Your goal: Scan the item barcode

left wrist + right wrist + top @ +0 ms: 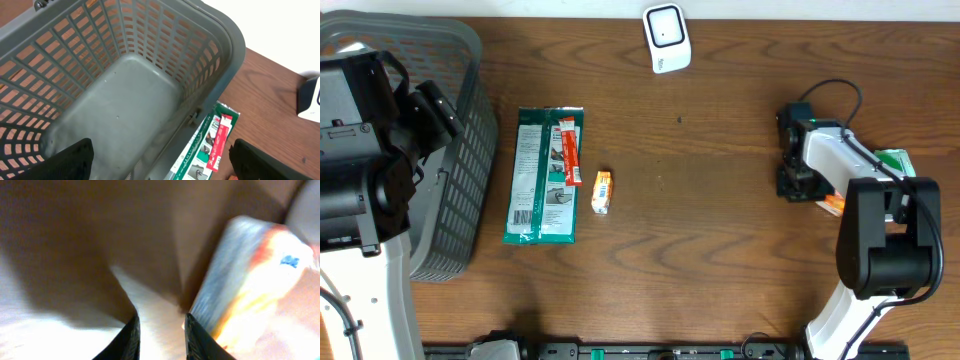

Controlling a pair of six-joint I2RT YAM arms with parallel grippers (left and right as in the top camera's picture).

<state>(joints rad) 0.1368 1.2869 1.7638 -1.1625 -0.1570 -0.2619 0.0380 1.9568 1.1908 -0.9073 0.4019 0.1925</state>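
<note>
Packet [250, 280] just outside right fingers [197, 342], nearly closed on nothing; left fingers [70, 162] wide open over basket [225, 45].

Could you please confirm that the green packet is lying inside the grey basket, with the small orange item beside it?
Not quite: the green packet lies on the table beside the grey basket, not inside it, as the overhead view shows. The small orange item is indeed beside it.
</note>
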